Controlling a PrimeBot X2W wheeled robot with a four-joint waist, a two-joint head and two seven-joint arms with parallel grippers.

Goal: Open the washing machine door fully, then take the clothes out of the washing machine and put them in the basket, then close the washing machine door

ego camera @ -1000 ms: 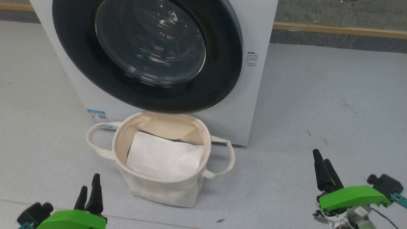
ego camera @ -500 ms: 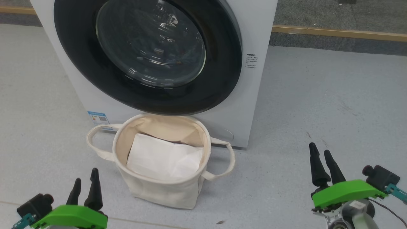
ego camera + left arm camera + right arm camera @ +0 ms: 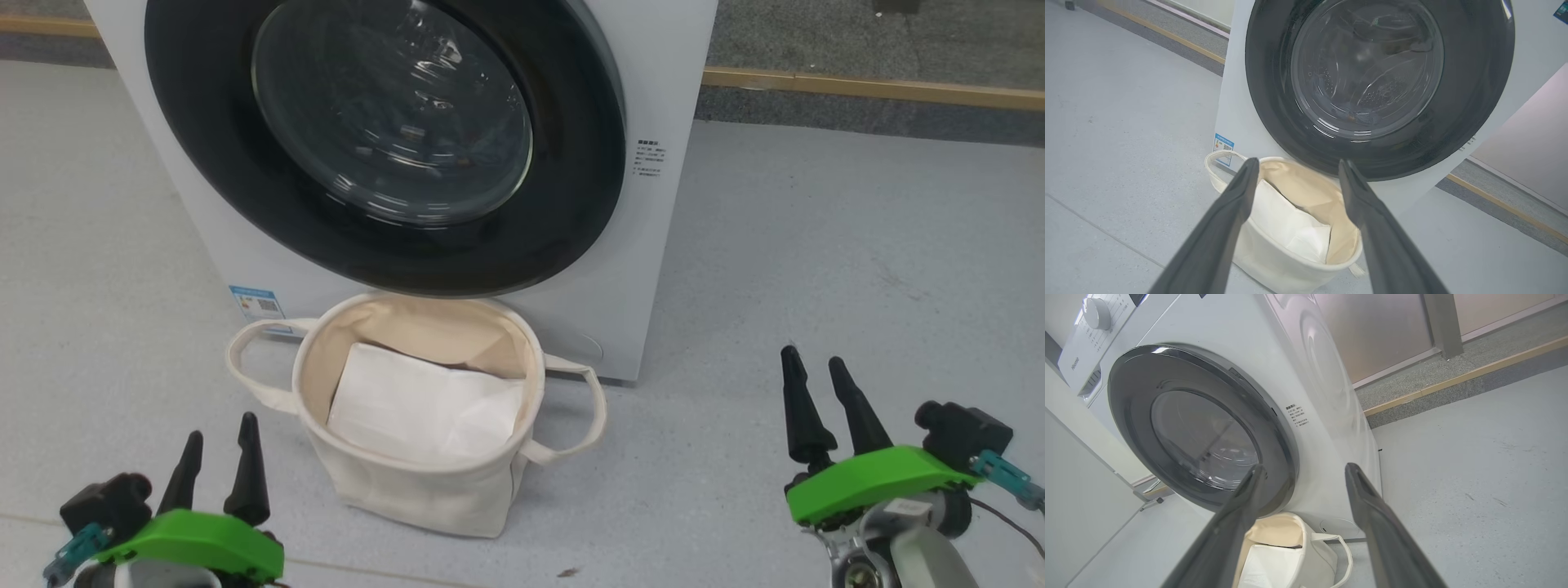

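Both pincers hang with jaws spread wide and empty above the grey floor [image 3: 857, 229], the left gripper [image 3: 221, 429] at seven o'clock in the head view and the right gripper [image 3: 812, 357] at four o'clock. At twelve o'clock stands the washing machine [image 3: 661, 245], with the washing machine door [image 3: 384, 139] slightly ajar; what lies behind the glass is too dim to tell. At the door's six o'clock, just in front of the machine, the basket [image 3: 408, 490] sits upright on the floor, a folded white sheet [image 3: 424, 404] inside. Neither gripper touches anything.
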